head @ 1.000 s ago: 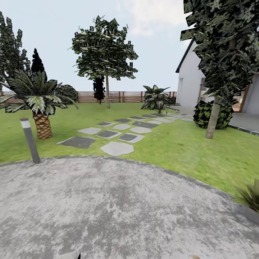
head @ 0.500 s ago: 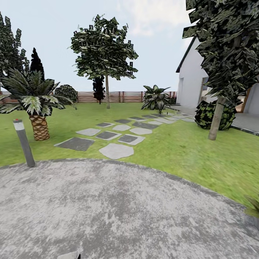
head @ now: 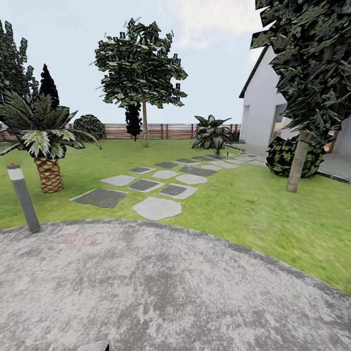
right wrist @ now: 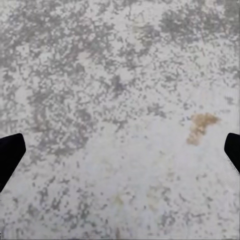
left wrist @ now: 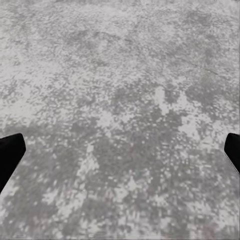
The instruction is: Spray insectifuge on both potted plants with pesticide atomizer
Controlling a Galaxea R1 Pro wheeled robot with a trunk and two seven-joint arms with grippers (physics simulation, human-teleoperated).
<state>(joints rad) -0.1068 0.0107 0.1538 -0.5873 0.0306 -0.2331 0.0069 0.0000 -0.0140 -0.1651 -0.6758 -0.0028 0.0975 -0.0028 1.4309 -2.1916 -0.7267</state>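
The garden spreads ahead in the head view: a round grey patio (head: 161, 287) underfoot, green lawn (head: 243, 204) beyond it and a brown slatted fence (head: 165, 130) at the back. The pesticide atomizer and the potted plants are out of view. My left gripper (left wrist: 120, 155) hangs open over the speckled patio surface, its black fingertips (left wrist: 10, 152) far apart with nothing between them. My right gripper (right wrist: 120, 155) is open too, over pale stone with a small brown stain (right wrist: 200, 126).
A grey bollard lamp (head: 22, 197) stands at the patio's left edge, with a scaly-trunked palm (head: 46, 146) behind it. Stone slabs (head: 156, 207) lead across the lawn toward a white house (head: 261, 114). A tree trunk (head: 297, 163) and dark bush (head: 280, 156) stand at right.
The camera has moved forward: the lamp slid left, the right tree slid right, and a small leafy plant at the lower right edge passed out of the picture.
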